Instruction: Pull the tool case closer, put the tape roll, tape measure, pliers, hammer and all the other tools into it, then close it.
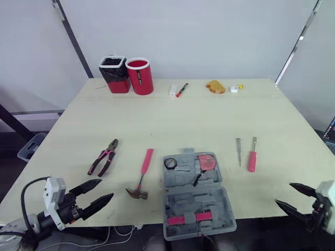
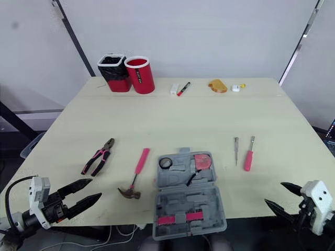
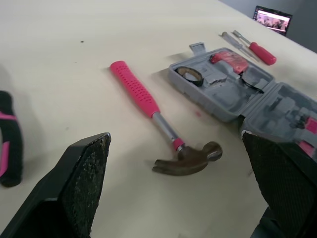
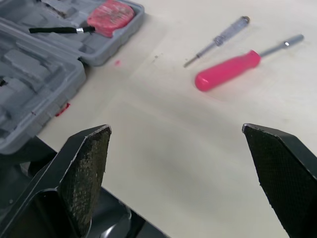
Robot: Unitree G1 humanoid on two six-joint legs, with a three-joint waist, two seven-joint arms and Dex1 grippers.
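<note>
Tool case [image 1: 196, 196] open at table [image 1: 172, 115] edge, hammer [image 1: 140, 175] beside

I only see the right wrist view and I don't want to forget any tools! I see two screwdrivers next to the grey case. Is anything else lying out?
Observer: Yes, a pink-handled claw hammer lies on the pale wooden table, left of the open grey plastic tool case.
Operator: Anything more?
Observer: Black-and-pink pliers lie further left, beyond the hammer.
Operator: Is the tape roll packed?
Observer: Yes, a small black tape roll sits in the case's far half.
</note>
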